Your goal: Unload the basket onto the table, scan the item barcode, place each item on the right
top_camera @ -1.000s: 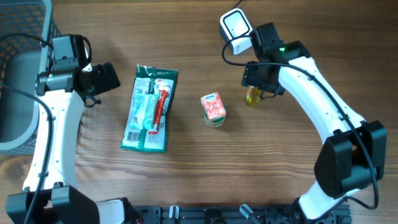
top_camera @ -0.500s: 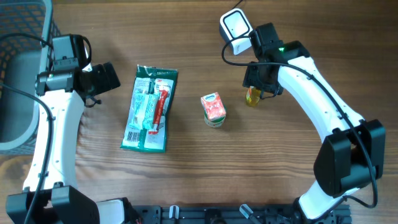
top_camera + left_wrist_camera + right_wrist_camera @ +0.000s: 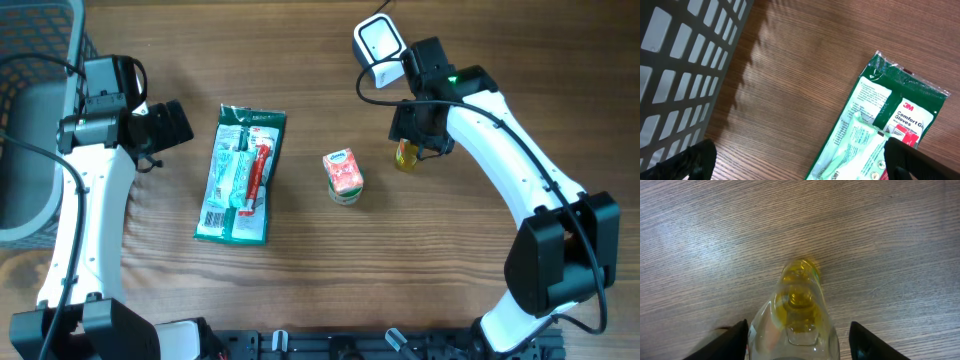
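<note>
currently the pick-up step is being worked; no barcode is being presented to anything yet. overhead, the grey basket is sitting at the far left, the green glove packet is lying flat beside the left arm, and a small pack is lying on a can mid-table. the item in hand, a small yellow bottle, is resting on the table near the can, directly under the right gripper, with the white scanner lying near, further from the robot. the right jaws are straddling the bottle; whether they are actually clamping it, i cannot tell (one side is showing a sliver of daylight). the left gripper is hanging released and empty by the packet. judgement: the next move is calling for a firm squeeze, a straight lift, then turning the label towards the scanner. only the right wrist view is showing the finger-to-bottle fit; only the overhead is showing the scanner.
</note>
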Controlling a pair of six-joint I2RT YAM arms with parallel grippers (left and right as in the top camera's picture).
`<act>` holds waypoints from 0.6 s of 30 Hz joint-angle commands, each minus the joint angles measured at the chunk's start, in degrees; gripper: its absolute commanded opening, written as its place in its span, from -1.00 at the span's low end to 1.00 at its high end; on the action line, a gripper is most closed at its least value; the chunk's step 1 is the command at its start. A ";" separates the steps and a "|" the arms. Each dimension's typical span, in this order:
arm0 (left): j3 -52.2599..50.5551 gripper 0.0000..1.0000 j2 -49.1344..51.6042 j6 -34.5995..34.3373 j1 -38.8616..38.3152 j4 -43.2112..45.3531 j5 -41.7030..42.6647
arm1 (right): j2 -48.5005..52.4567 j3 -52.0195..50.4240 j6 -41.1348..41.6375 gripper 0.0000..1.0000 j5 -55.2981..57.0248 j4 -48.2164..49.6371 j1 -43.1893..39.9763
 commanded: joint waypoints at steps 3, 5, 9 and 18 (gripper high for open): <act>0.02 1.00 0.22 -0.52 0.20 0.13 -0.50 | 1.22 -0.28 0.17 0.15 -0.76 -0.13 0.20; 0.02 1.00 0.22 -0.52 0.20 0.13 -0.50 | 1.20 -0.28 0.04 0.15 -0.92 -0.17 0.17; 0.02 1.00 0.22 -0.52 0.20 0.13 -0.50 | 1.20 -0.28 0.02 0.17 -0.92 -0.37 0.17; 0.02 1.00 0.22 -0.52 0.20 0.13 -0.50 | 1.42 -0.28 0.02 0.17 -0.87 -0.50 0.17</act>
